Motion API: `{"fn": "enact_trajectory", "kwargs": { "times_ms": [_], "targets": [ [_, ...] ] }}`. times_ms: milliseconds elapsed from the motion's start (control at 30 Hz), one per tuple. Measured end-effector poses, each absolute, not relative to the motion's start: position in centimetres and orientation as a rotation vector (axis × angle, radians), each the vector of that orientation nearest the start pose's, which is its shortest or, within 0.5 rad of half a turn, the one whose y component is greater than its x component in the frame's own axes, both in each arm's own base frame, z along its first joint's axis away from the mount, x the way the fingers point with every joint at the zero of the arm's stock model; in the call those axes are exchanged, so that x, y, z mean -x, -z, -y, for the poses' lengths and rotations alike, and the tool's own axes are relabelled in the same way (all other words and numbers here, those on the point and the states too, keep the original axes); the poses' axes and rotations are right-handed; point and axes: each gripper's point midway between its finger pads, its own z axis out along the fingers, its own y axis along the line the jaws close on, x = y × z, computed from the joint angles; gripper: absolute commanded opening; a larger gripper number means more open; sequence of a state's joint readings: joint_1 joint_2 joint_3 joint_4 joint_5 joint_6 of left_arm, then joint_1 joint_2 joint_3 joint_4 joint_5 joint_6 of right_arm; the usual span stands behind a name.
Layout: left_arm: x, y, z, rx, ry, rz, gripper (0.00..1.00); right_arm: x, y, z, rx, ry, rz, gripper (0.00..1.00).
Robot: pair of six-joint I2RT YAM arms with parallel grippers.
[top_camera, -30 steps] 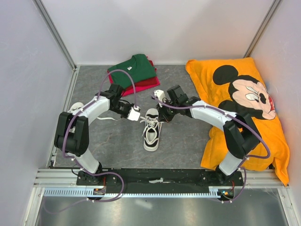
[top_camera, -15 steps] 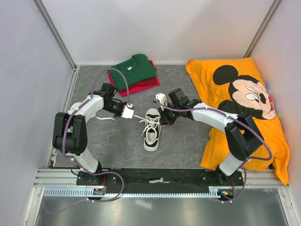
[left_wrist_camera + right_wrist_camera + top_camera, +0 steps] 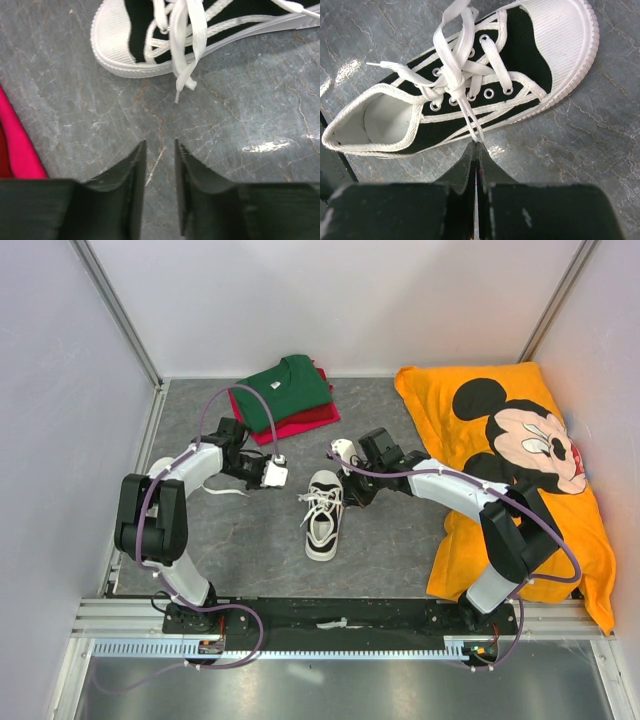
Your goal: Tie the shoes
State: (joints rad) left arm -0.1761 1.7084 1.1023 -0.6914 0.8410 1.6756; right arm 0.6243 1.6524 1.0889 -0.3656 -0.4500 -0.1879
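One white and black sneaker (image 3: 322, 518) lies mid-floor with loose laces. My right gripper (image 3: 346, 495) is just right of it, shut on two strands of its white lace (image 3: 472, 127) in the right wrist view, where the shoe (image 3: 520, 45) lies beyond my jaws (image 3: 476, 145). My left gripper (image 3: 284, 478) is left of the shoe, jaws slightly apart and empty (image 3: 160, 145) over bare floor. A loose lace end (image 3: 183, 85) hangs off the shoe (image 3: 112, 35) ahead of it. The second sneaker (image 3: 160, 469) lies at far left, mostly hidden by the left arm.
Folded green (image 3: 282, 387) and red (image 3: 300, 421) shirts lie at the back centre; the red one also edges the left wrist view (image 3: 15, 145). A big orange Mickey Mouse cloth (image 3: 520, 460) covers the right side. Walls close in the left, back and right.
My left gripper pulled a lace leftward, then let it go; the lace fell back by the shoe. My right gripper stayed beside the shoe, still pinching the lace.
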Motion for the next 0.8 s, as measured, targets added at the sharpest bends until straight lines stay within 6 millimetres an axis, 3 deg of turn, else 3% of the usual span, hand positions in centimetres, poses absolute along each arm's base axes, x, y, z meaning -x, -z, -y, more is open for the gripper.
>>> {"fn": "enact_trajectory", "kwargs": {
  "times_ms": [267,467,800],
  "targets": [
    [-29.7,-5.0,16.2,-1.94,0.625,-1.325,0.4,-27.1,-7.9,-28.2,1.176,-0.752,-2.257,0.0],
    [-29.5,-5.2,17.7,-1.944,0.643,-1.295,0.49,-27.1,-7.5,-28.2,1.18,-0.75,-2.267,0.0],
    [-29.6,-4.4,20.3,-1.946,0.684,-1.296,0.5,-27.0,-6.9,-28.0,1.194,-0.746,-2.281,0.0]
  ]
}}
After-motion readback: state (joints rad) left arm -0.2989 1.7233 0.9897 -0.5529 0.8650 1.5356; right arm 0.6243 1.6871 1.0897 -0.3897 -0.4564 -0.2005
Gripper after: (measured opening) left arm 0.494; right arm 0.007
